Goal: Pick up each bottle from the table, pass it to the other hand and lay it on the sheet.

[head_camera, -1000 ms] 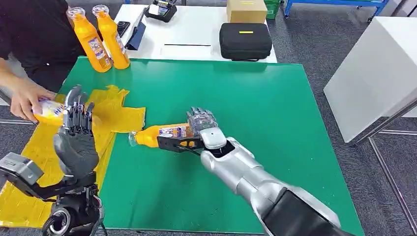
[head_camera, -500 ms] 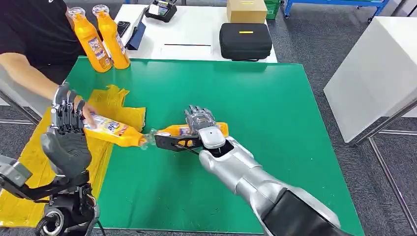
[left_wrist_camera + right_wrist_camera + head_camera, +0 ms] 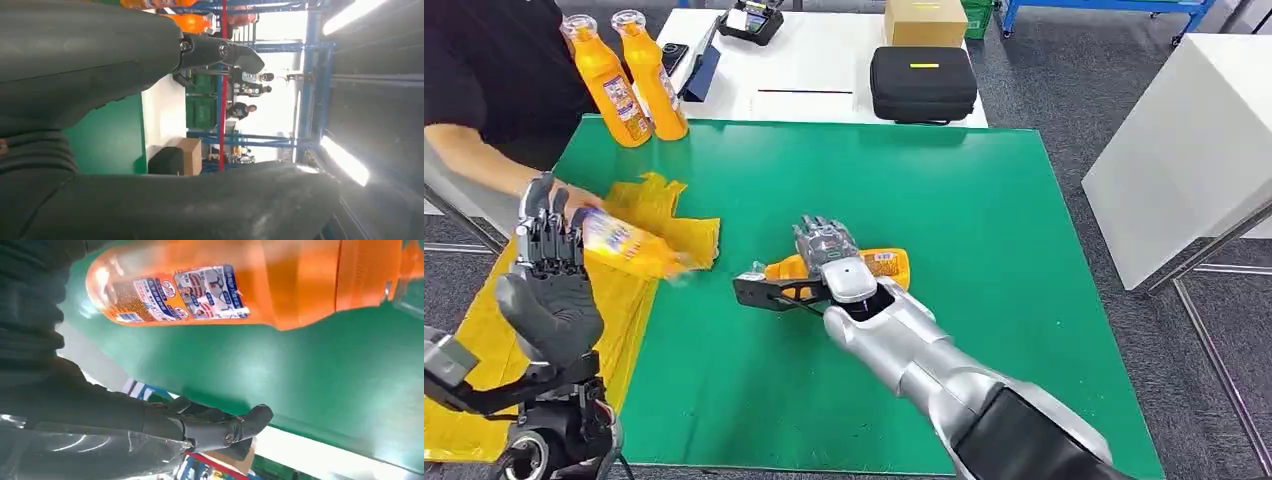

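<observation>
Head view looks down on the green table (image 3: 984,210); both wrist views (close, turned) share it.

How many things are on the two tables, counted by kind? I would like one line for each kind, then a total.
Orange bottles: 4 (standing, standing, in the person's hand, under the right robot hand)
Yellow sheet: 1
Black case: 1
Cardboard box: 1
Total: 7

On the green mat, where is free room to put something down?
The green mat is bare on its far half below the black case and along its right edge. Crowded: the yellow sheet and the right hand with its bottle.
</observation>
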